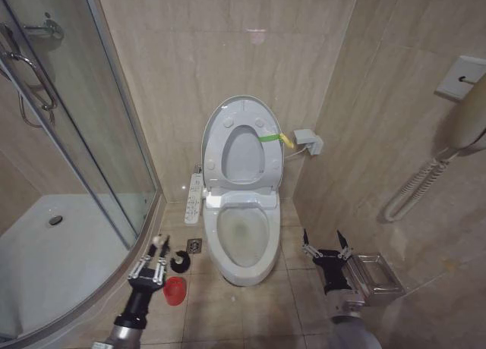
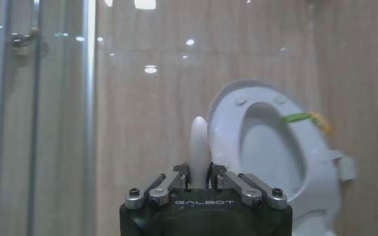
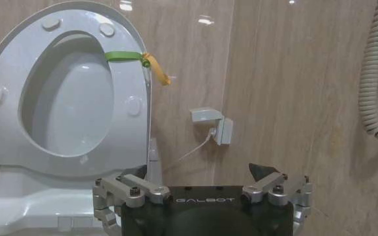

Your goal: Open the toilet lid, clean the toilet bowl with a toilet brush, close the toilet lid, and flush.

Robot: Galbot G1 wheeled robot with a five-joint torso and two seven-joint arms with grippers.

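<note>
Toilet brush: its pale handle shows, rising from the left gripper [image 1: 155, 267]. The black round thing [image 1: 180, 262] just right of that gripper is the brush end.
Left gripper: low on the robot's left, pressed together on the toilet brush handle, which stands out between its fingers [image 2: 169, 184].
Brush axis: the handle stands upright, across the left gripper's reach, its rounded tip pointing up.
Red holder [image 1: 175, 290]: on the floor just right of the left gripper's wrist, apart from it.
Right gripper [image 1: 325, 246]: low on the robot's right, spread wide, pinching nothing, with a metal wall rack [image 1: 373, 278] just beside it on its outer side.
Toilet lid [image 1: 241, 148]: raised, leaning back against the wall ahead of and between both grippers, a green-and-yellow tab [image 1: 275, 139] at the edge nearer the right gripper.
Toilet bowl [image 1: 244, 239]: open, between the two grippers, long axis running from the robot toward the wall.
Button panel [image 1: 195, 197]: on the bowl's side nearer the left gripper.
</note>
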